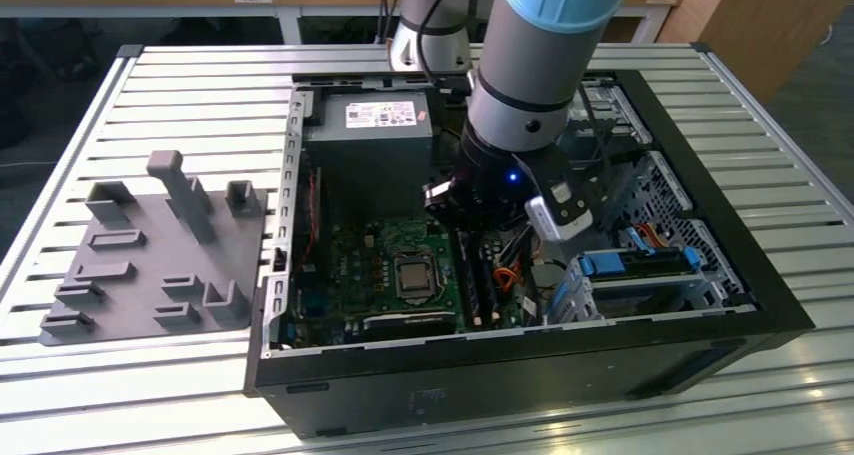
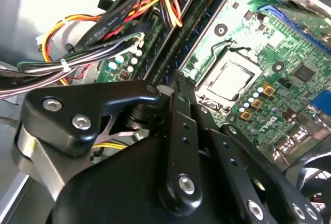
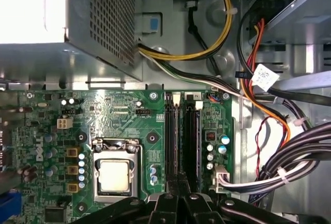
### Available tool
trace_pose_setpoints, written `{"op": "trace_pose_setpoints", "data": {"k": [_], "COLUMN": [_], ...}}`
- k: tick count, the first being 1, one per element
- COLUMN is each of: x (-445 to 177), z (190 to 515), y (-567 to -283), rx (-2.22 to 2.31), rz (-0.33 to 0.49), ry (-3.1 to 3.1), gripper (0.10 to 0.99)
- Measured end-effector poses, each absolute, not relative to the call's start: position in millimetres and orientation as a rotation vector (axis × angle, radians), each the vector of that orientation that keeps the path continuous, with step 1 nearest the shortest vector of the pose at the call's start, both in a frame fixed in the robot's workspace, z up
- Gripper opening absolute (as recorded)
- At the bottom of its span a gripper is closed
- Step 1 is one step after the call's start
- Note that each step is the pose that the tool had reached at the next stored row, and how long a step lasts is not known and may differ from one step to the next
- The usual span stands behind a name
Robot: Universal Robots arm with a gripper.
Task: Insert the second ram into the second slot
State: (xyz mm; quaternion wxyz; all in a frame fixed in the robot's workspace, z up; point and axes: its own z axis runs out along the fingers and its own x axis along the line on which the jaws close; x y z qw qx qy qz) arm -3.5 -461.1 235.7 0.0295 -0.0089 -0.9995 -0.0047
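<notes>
My gripper [image 1: 469,225] reaches down into the open computer case [image 1: 534,360], over the memory slots [image 3: 192,141] to the right of the processor socket in the exterior view. Its fingers [image 2: 178,92] stand pressed together, shut on nothing. Thin dark memory sticks run along the slots. In the first wrist view the gripper [image 3: 178,189] covers the near end of the slots, and the sticks lie in line with them. How deep they sit in their slots is hidden.
A grey power supply [image 1: 367,125] fills the case's far part. Cable bundles [image 3: 269,167] and a blue drive cage [image 1: 641,265] crowd the side beyond the slots. The processor socket [image 3: 115,175] lies on the other side. A grey fixture plate [image 1: 147,255] sits outside the case.
</notes>
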Motion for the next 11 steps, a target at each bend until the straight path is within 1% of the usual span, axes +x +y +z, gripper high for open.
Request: {"op": "trace_pose_setpoints", "data": {"k": [11], "x": [-3.5], "z": [221.8], "y": [-461.1], "rx": [-0.027], "rz": [-0.015], "ry": [-3.083], "gripper": [0.106]}}
